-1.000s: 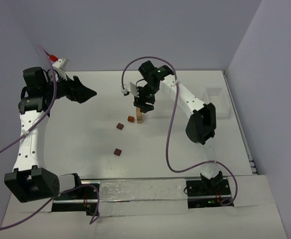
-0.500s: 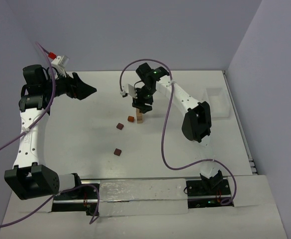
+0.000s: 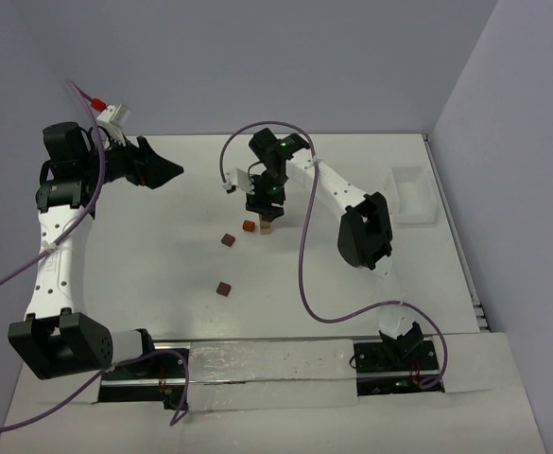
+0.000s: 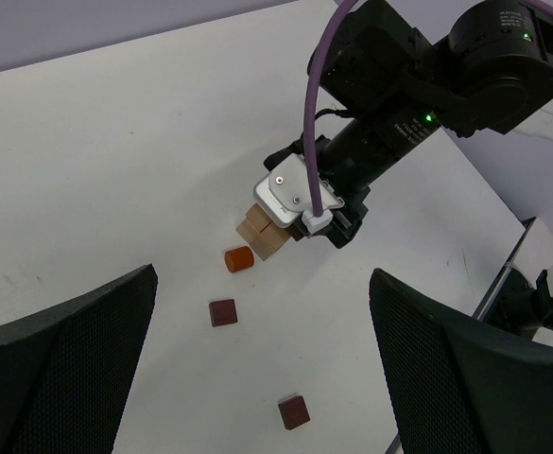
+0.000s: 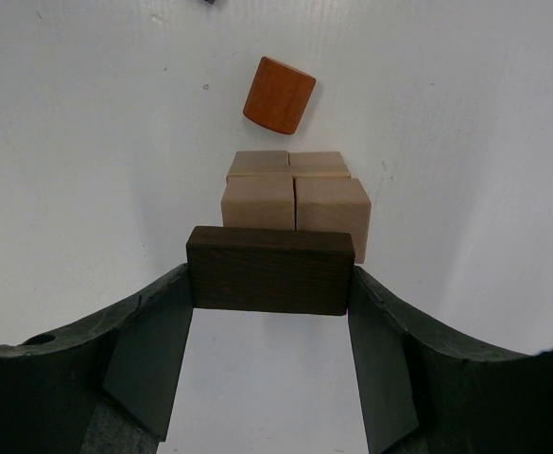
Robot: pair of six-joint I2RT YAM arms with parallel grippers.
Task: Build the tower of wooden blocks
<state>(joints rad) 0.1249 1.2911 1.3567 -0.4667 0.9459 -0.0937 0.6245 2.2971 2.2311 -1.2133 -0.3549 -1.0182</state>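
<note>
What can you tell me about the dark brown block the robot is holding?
The dark brown block is a long, flat bar that looks like wood, with a fine grain and square edges. It lies level and crosswise, and the right hand grips it at its two short ends. It sits right over the tan blocks stacked on the table. The pictures do not show whether it rests on them or hangs just above.

robot lab bench: plain white table (image 3: pixel 144 246) between bare lilac walls (image 3: pixel 257 66)
</note>
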